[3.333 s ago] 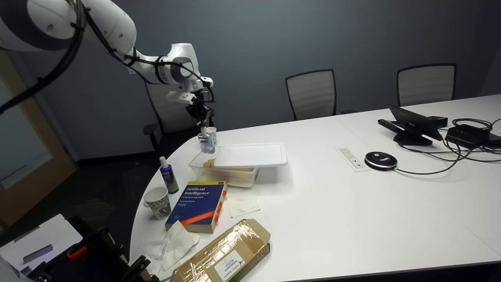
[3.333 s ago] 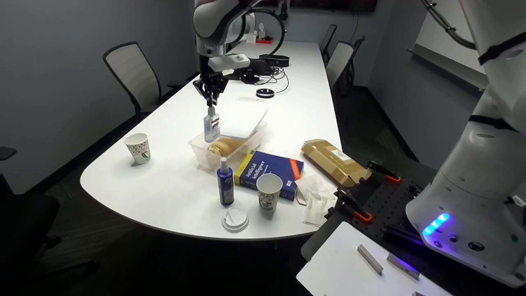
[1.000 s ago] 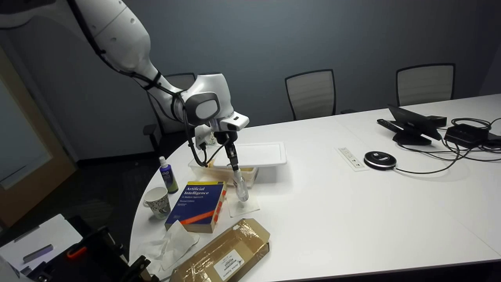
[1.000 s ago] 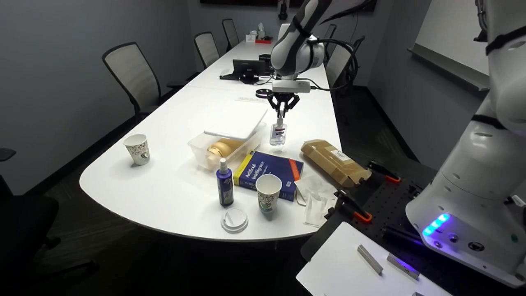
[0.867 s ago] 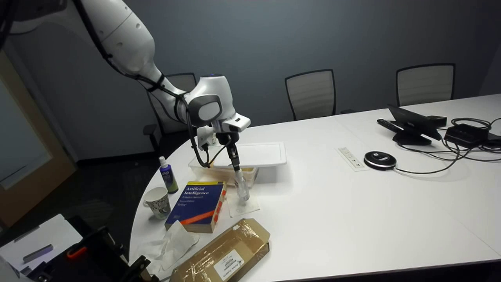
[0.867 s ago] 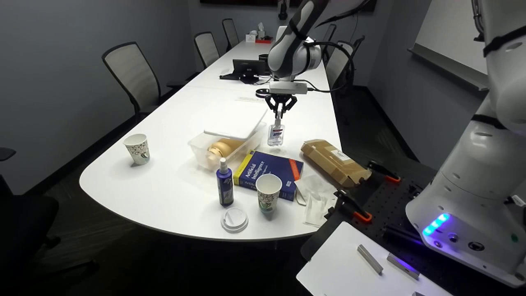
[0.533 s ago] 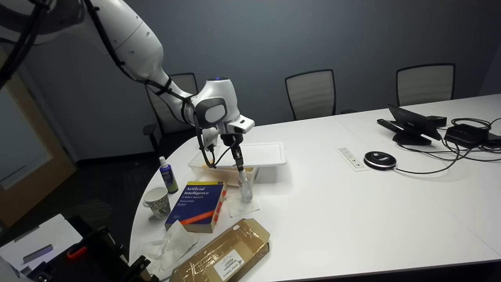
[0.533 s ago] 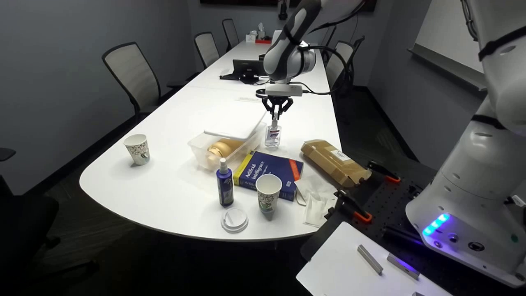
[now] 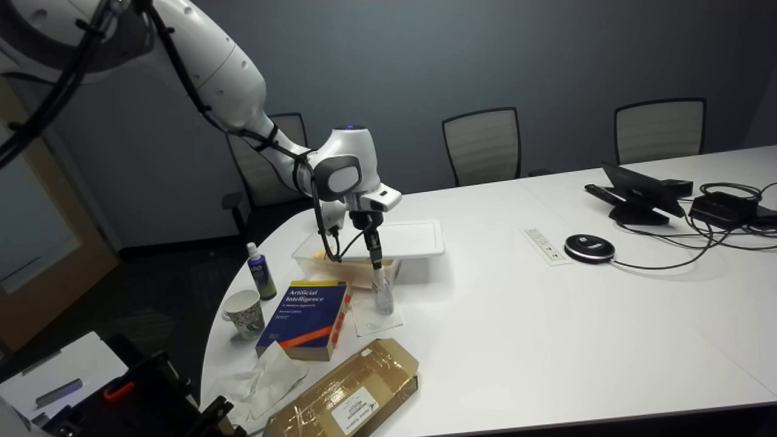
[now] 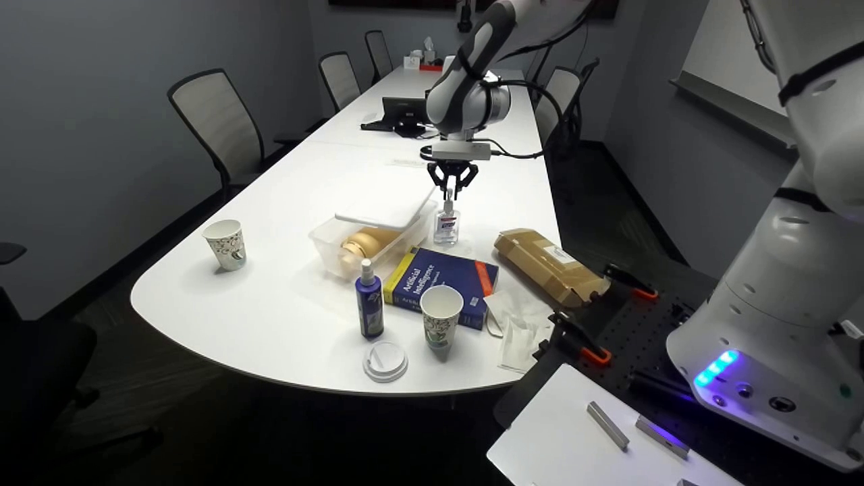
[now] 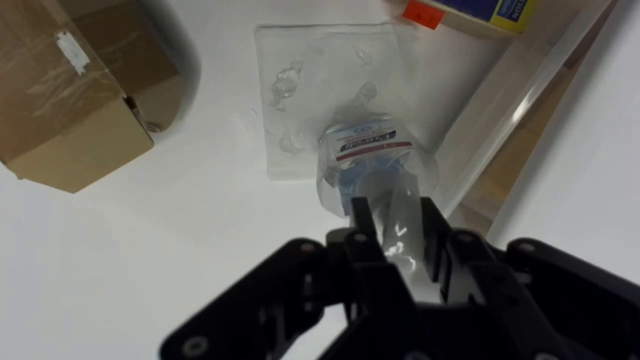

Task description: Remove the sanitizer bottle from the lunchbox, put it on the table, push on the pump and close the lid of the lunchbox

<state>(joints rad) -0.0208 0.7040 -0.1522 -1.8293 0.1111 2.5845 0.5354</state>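
The sanitizer bottle (image 10: 447, 231) is small and clear with a Purell label. It stands nearly upright, its base apparently on the white table (image 9: 534, 340), between the lunchbox and the cardboard packet. It also shows in the wrist view (image 11: 372, 145). My gripper (image 11: 395, 215) is opening around the bottle's translucent pump (image 11: 405, 235); the fingers lie along its sides. The gripper also shows in an exterior view (image 10: 450, 196). The white translucent lunchbox (image 10: 327, 250) stands just beside the bottle. Its white lid (image 9: 413, 238) lies askew and tilted over part of it. A tan rounded object sits inside.
A blue book (image 9: 306, 315) lies beside the lunchbox. A flat square packet (image 11: 320, 75) lies at the bottle's base. Nearby are a cardboard package (image 10: 550, 263), a purple spray bottle (image 10: 370, 304), paper cups (image 10: 442, 317), a white cup lid (image 10: 386, 360) and tissues (image 10: 520, 327).
About three seconds ago the bottle hung above the lunchbox. My gripper carried it out to the side and lowered it. In the last second the bottle has become more upright, its base barely moving.
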